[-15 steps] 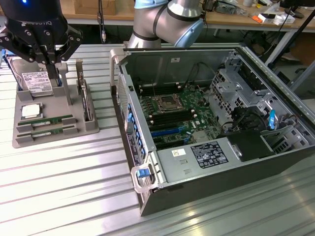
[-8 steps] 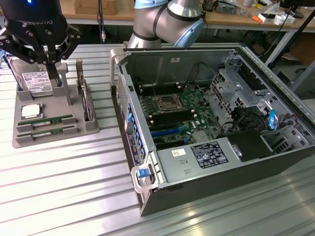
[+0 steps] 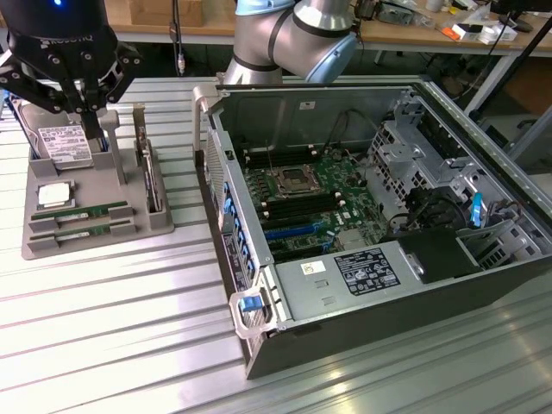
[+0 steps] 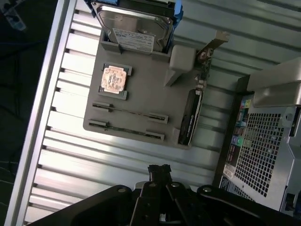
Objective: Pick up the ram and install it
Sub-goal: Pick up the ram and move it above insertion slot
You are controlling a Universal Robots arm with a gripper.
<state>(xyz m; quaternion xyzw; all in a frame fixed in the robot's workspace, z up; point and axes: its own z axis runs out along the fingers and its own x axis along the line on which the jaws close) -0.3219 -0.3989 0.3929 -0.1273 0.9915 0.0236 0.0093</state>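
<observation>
The tool is clenched on nothing, its two fingertips pressed flat together, and it hangs above the grey holder at the exterior view's left, over the end where the hard drive leans. The ram stands on its long edge in a slot of that holder, and its twin sits just beside it in a parallel slot. The end blocks probably keep each stick upright so that its upper edge is free for a pinch from above. The CPU lies flat in its own recess nearby, and an expansion card stands in a groove along the side. The computer case lies open on the slatted surface with its motherboard facing up, so the long memory slots can be reached from overhead. Neither stick has been lifted — the pick-up has not begun.
</observation>
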